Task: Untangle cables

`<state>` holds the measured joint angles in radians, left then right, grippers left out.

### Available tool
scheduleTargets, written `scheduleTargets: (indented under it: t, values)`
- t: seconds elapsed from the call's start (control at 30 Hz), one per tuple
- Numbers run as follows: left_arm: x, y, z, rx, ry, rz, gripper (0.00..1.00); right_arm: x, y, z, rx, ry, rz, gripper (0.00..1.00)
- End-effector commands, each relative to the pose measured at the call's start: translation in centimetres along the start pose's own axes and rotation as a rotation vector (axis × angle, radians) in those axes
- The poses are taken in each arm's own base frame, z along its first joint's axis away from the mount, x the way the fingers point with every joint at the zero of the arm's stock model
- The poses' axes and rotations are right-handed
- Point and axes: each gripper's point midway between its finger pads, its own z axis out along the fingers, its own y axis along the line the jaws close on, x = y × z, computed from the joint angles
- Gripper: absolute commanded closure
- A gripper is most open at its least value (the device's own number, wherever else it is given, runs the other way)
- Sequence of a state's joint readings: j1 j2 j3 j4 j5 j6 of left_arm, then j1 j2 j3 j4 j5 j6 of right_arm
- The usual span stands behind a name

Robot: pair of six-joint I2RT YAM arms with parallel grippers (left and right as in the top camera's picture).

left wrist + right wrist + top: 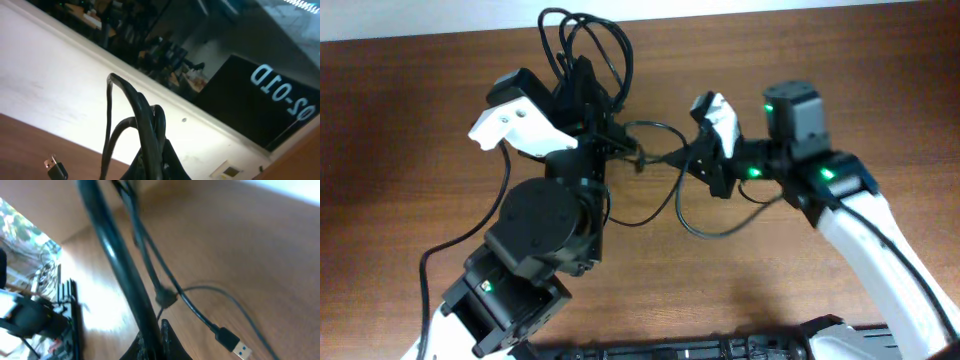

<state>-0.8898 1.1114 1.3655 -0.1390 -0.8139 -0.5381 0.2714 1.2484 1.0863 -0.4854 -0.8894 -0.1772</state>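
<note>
The cables [655, 190] are thin black cords above the brown table, stretched between my two grippers. My left gripper [588, 128] is shut on a bundle of cable loops [582, 45] that arch up toward the table's far edge; the loops show in the left wrist view [142, 125]. My right gripper [705, 158] is shut on a cable [117, 265] running up out of its fingers. A USB plug [230, 341] hangs in the air beside the right fingers. Another small plug [56, 169] hangs near the left bundle.
A slack cable loop [720, 225] hangs in the air between the arms. The left arm's own black wire [455, 250] trails at the left. A black rack [720, 345] sits at the front edge. A white wall and dark window [270, 95] lie beyond the table.
</note>
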Motion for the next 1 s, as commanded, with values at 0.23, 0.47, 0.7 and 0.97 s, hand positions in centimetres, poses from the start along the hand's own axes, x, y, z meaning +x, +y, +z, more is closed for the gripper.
scheduleTargets:
  t: [0.23, 0.47, 0.7, 0.97]
  values:
    - [2.7, 0.8, 1.1, -0.063, 0.055, 0.106, 1.00, -4.8, 9.1, -7.5, -0.007, -0.213, -0.204, 0.96]
    - [2.9, 2.7, 1.2, -0.167, 0.037, 0.159, 1.00, -4.9, 10.5, -9.8, 0.077, -0.254, -0.246, 0.96]
    - [0.8, 6.8, -0.1, -0.410, -0.078, 0.241, 1.00, -4.7, 6.6, -10.9, 0.316, -0.265, -0.046, 0.96]
    - [1.5, 8.8, -1.0, -0.494, -0.039, 0.384, 1.00, -6.6, 4.3, -12.9, 0.470, -0.376, 0.091, 0.96]
